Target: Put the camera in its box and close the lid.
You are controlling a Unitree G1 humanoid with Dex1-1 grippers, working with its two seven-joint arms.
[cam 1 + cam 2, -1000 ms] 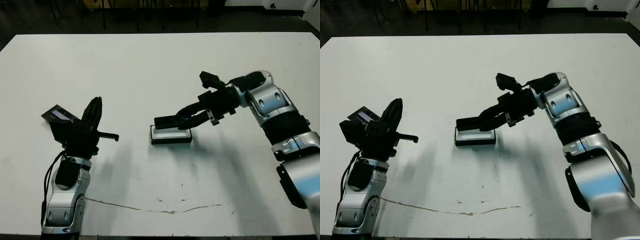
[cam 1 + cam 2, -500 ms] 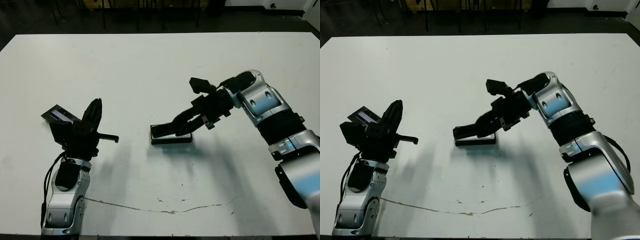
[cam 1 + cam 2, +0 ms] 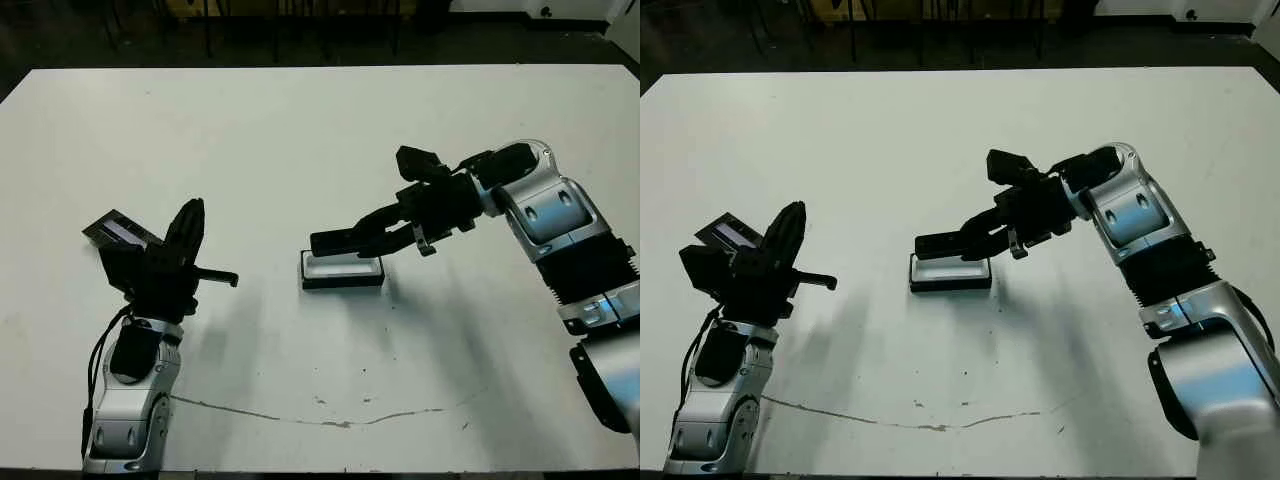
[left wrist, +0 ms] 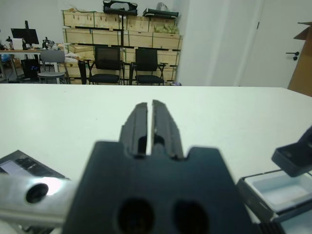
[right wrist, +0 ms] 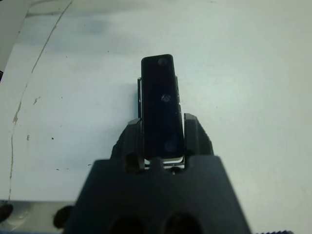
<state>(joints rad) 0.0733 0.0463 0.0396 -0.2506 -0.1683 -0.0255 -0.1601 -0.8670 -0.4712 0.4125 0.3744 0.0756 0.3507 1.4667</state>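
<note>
Camera (image 3: pixel 345 240), a slim matte black bar, was pinched lengthwise between the right pincer's (image 3: pixel 372 232) black fingers, held level just above the box (image 3: pixel 343 270).
Directly under the pincer's tips, the shallow rectangular box sat on the smooth white desk (image 3: pixel 300 130), black-rimmed with white lining showing. Well apart, the left pincer (image 3: pixel 185 230) had its fingers pressed together and raised, the flat black lid (image 3: pixel 117 231) with its shiny grey strip just beside its body.
</note>
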